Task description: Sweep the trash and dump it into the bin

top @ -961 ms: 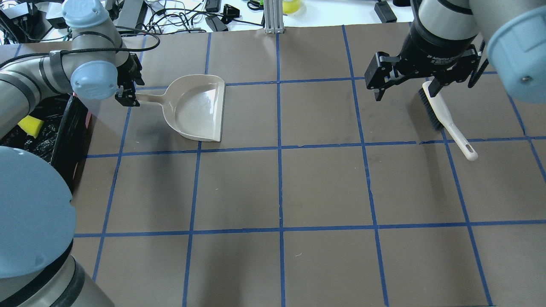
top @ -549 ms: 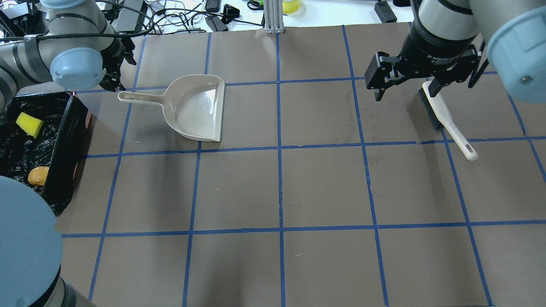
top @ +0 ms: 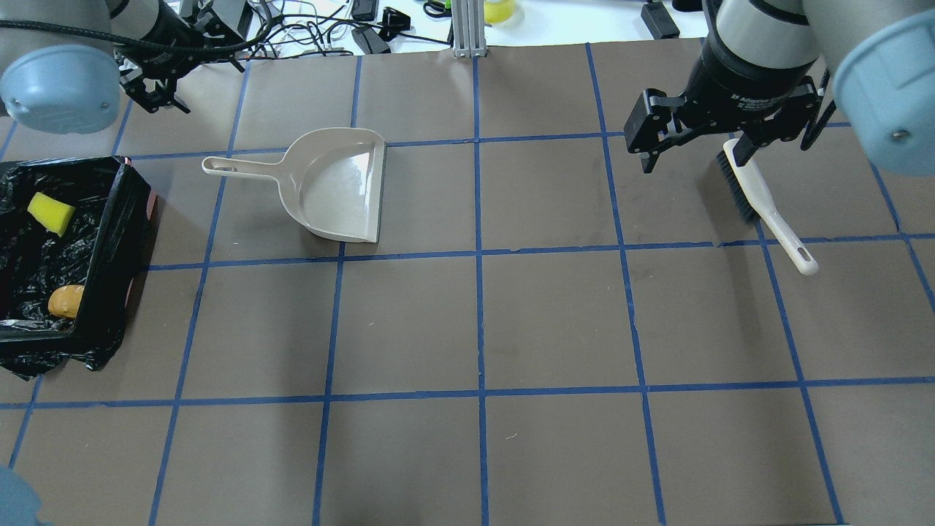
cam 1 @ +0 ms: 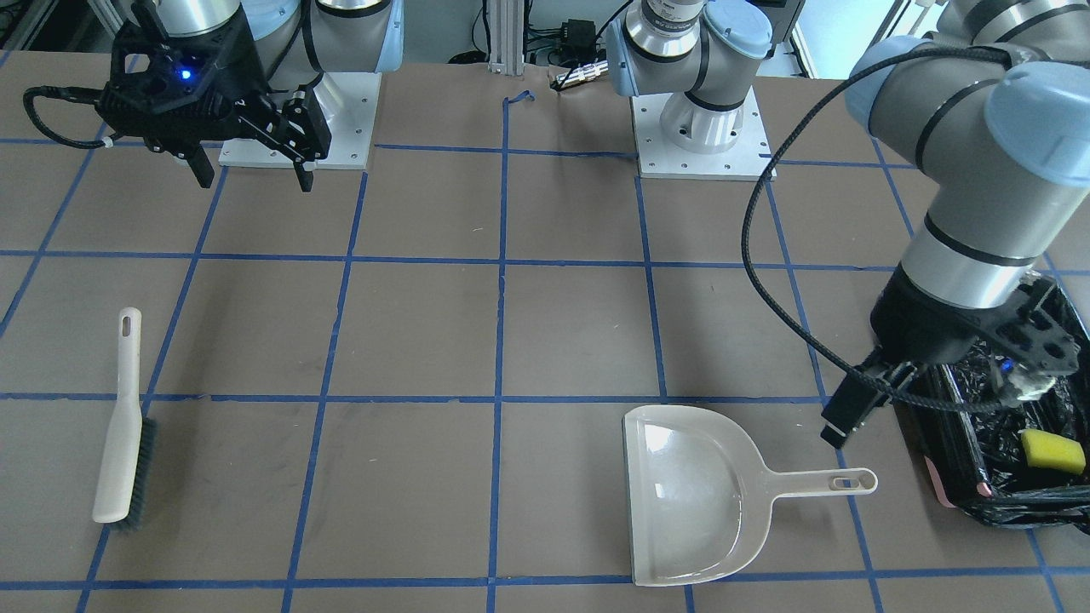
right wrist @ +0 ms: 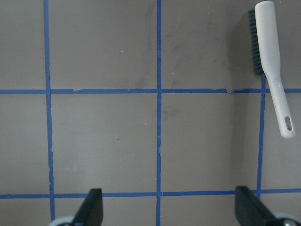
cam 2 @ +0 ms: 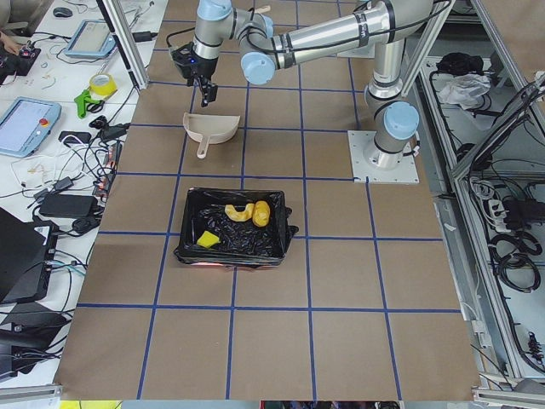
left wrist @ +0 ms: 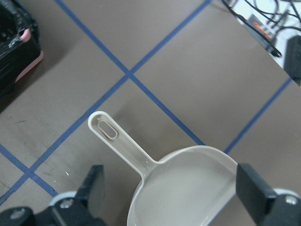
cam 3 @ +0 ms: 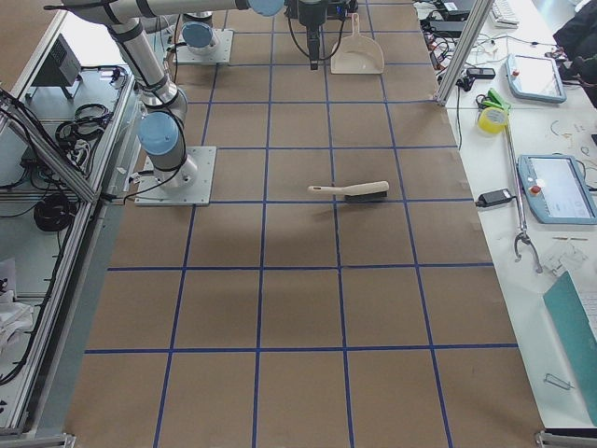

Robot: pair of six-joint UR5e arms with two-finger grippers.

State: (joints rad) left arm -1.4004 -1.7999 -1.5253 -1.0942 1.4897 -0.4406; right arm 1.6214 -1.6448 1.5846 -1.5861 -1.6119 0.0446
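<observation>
The bin (top: 109, 241), lined with a black bag, stands at the table's left edge; it also shows in the front view (cam 1: 962, 460) and the left view (cam 2: 192, 251). In it lie the green-and-yellow sponge chunk (top: 51, 212), the orange lump (top: 66, 299) and the pale crescent (cam 2: 238, 211). My left gripper (left wrist: 174, 188) is open and empty, raised above the beige dustpan's handle (left wrist: 117, 141); overhead it is at the far left (top: 157, 95). My right gripper (top: 694, 150) is open and empty, raised beside the brush (top: 763, 201).
The dustpan (top: 336, 186) lies flat, with nothing in it, right of the bin, handle pointing toward the bin. The brush (cam 1: 119, 443) lies flat on the table's right side. Cables and devices sit beyond the far edge (top: 329, 29).
My left gripper was at the dustpan's handle and has drawn away from it, up and toward the far left. The dustpan stays put. The right arm has not moved.
</observation>
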